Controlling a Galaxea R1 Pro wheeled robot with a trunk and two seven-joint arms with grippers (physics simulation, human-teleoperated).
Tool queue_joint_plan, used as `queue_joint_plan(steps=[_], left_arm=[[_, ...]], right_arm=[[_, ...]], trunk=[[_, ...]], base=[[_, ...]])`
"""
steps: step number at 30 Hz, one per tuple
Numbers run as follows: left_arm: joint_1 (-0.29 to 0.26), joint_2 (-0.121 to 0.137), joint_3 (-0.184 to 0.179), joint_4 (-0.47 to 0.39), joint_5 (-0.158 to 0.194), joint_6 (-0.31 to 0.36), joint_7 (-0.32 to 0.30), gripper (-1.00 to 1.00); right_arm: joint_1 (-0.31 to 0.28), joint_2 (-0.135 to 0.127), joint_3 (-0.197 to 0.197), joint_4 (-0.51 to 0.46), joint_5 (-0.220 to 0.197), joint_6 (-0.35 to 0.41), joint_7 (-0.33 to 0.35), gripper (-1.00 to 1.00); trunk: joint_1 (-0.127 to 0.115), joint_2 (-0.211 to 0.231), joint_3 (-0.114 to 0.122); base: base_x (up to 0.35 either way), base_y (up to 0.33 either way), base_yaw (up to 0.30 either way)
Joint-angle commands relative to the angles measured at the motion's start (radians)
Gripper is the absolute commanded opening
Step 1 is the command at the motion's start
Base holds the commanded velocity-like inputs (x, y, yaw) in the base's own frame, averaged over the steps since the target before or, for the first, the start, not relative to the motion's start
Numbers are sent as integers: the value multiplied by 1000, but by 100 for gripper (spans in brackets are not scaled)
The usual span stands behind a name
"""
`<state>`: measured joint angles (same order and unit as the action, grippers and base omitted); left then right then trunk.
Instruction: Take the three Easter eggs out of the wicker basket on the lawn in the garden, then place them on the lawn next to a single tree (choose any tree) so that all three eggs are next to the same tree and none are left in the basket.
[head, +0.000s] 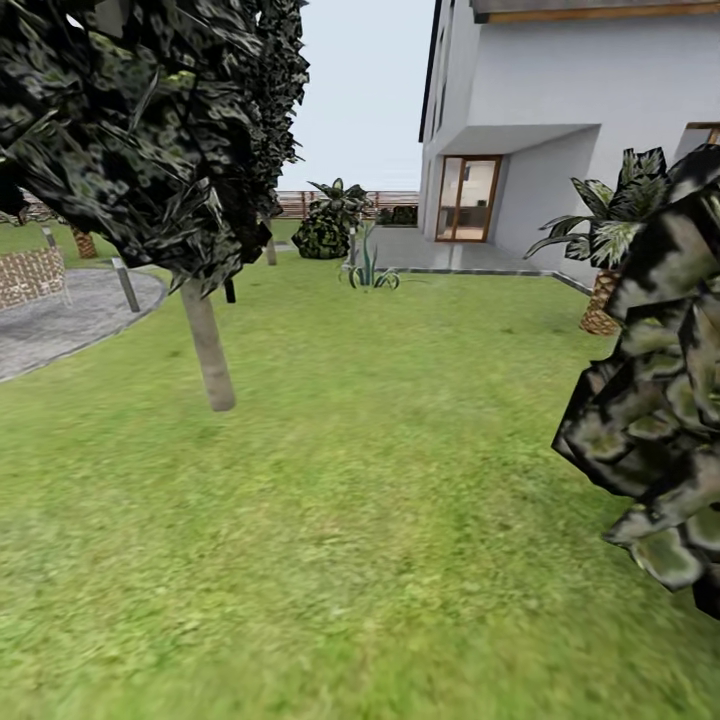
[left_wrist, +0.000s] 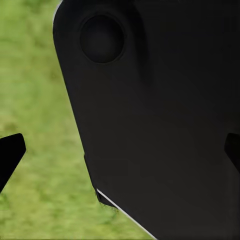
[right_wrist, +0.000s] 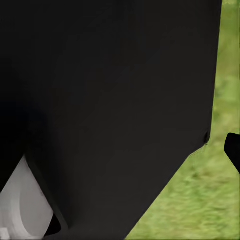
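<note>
Green lawn (head: 380, 500) ahead of you, pale-trunked tree (head: 208, 345) left of centre, house (head: 560, 120) beyond. Basket, eggs: not seen from here, so direction from either claw unknown. Wrist views mostly dark robot body (left_wrist: 165, 125); claw opening and contents cannot be told. You likely need to keep driving and searching.

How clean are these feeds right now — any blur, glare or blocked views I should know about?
Head view: even flat light, no glare; the lawn smears toward the bottom edge, and foliage at the right is coarse and blocky. Left wrist view: a dark body blocks most of it, grass soft beside it. Right wrist view: likewise mostly blocked.
</note>
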<state>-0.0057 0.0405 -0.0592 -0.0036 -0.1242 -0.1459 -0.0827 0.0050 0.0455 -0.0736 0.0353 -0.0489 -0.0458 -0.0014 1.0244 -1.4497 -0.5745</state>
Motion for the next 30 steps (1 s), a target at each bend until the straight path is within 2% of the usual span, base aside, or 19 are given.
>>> queue_joint_plan(steps=[1, 30], left_arm=[[0, 0, -5, 1, -6, -4, 0, 100], [-1, 0, -5, 1, -6, -4, 0, 100]], right_arm=[[0, 1, -7, 1, -5, -5, 0, 100], [0, 2, -7, 1, -6, -5, 0, 100]], trunk=[[1, 0, -1], [1, 0, -1]], base=[[337, 0, -13], [337, 0, -1]])
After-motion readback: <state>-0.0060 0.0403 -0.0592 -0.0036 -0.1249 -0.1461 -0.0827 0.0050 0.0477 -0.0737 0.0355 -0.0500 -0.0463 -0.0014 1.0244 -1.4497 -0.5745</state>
